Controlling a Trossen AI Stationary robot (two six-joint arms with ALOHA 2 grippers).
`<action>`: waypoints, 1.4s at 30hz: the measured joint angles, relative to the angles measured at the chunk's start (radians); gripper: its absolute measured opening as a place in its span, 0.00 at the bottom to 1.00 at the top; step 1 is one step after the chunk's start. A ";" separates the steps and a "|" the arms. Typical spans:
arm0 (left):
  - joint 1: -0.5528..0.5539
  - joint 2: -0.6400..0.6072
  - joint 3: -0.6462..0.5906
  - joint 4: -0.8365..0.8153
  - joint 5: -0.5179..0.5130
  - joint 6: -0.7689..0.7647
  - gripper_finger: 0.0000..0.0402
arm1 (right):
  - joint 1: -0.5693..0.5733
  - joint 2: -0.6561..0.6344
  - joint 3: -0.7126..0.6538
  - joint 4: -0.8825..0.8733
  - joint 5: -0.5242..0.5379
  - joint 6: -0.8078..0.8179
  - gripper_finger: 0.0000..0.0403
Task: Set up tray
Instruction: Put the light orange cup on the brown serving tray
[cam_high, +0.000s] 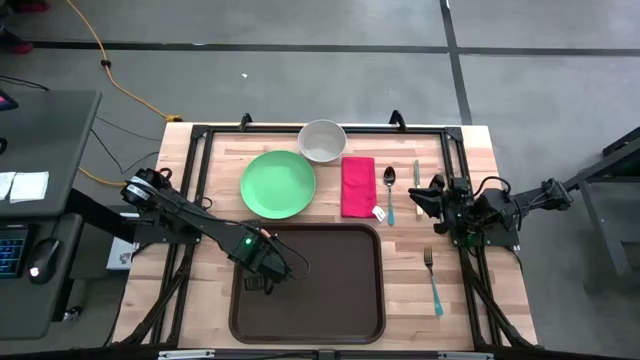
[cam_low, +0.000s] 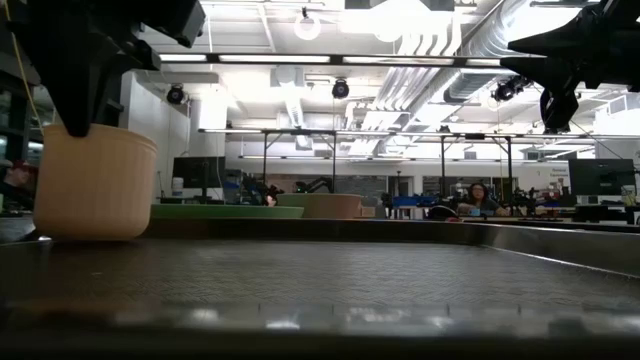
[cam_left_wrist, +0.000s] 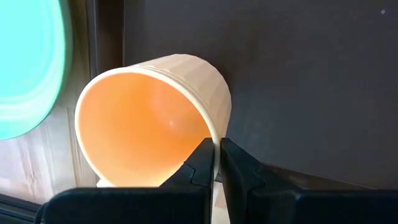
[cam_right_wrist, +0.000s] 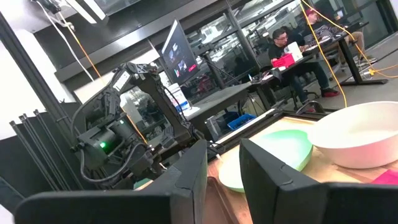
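A beige ribbed cup (cam_left_wrist: 143, 124) stands upright on its base in the left part of the dark brown tray (cam_high: 330, 290), as the low view shows (cam_low: 95, 180). My left gripper (cam_left_wrist: 217, 149) points down over the cup's rim and is shut on its wall. In the high view the gripper (cam_high: 262, 264) covers the cup. My right gripper (cam_right_wrist: 224, 168) waits open and level, clear above the table's right side (cam_high: 432, 200), with nothing between its fingers. My left gripper has the cup's rim wall (cam_left_wrist: 217, 135) between its two fingers, one finger inside the cup and one outside. The fingers come from above, pointing down. The cup stands upright with its base on the tray.
Beyond the tray's far rim lie a green plate (cam_high: 278, 184), a white bowl (cam_high: 322, 140), a red napkin (cam_high: 358, 186), a spoon (cam_high: 389, 190) and a knife (cam_high: 416, 180). A fork (cam_high: 433, 280) lies right of the tray. A black metal frame (cam_high: 200, 150) borders the table.
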 joint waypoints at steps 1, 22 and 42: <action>0.000 0.000 0.000 0.001 -0.001 0.000 0.14 | 0.000 0.000 0.000 0.000 0.000 0.000 0.18; 0.000 0.000 0.000 0.001 -0.018 0.000 0.14 | 0.000 0.000 0.000 -0.001 0.000 -0.001 0.18; 0.000 0.000 0.000 0.010 -0.007 -0.027 0.14 | 0.000 0.000 0.000 -0.002 -0.031 -0.001 0.18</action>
